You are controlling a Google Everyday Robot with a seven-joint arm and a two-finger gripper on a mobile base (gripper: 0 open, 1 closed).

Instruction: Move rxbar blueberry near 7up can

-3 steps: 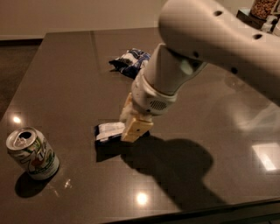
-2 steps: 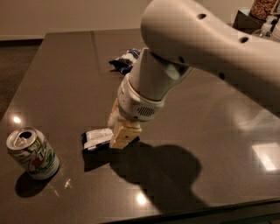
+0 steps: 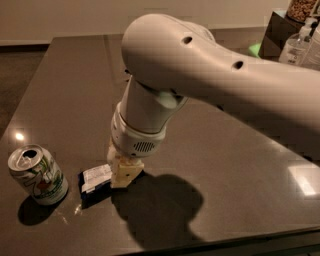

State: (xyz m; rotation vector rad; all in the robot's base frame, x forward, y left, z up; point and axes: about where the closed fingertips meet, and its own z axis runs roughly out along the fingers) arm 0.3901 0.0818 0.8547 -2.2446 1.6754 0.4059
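The rxbar blueberry point(image 3: 95, 180), a flat dark navy bar with a white label, lies low on the dark table point(image 3: 240, 165), just right of the 7up can. The 7up can point(image 3: 38, 175) stands upright at the front left, white and green with a silver top. A small gap separates bar and can. My gripper point(image 3: 122, 172) points down at the bar's right end, opening. Its cream fingers point(image 3: 125, 174) show below the wrist. The big white arm hides the table's middle.
A clear bottle point(image 3: 296, 46) and a jar of nuts point(image 3: 301, 9) stand off the table's far right corner on a dark stand. The table's front edge point(image 3: 240, 240) runs close below the arm's shadow.
My gripper has moved left and toward the front with the bar in it, bringing the bar from mid-table to just beside the can. The can has not moved.
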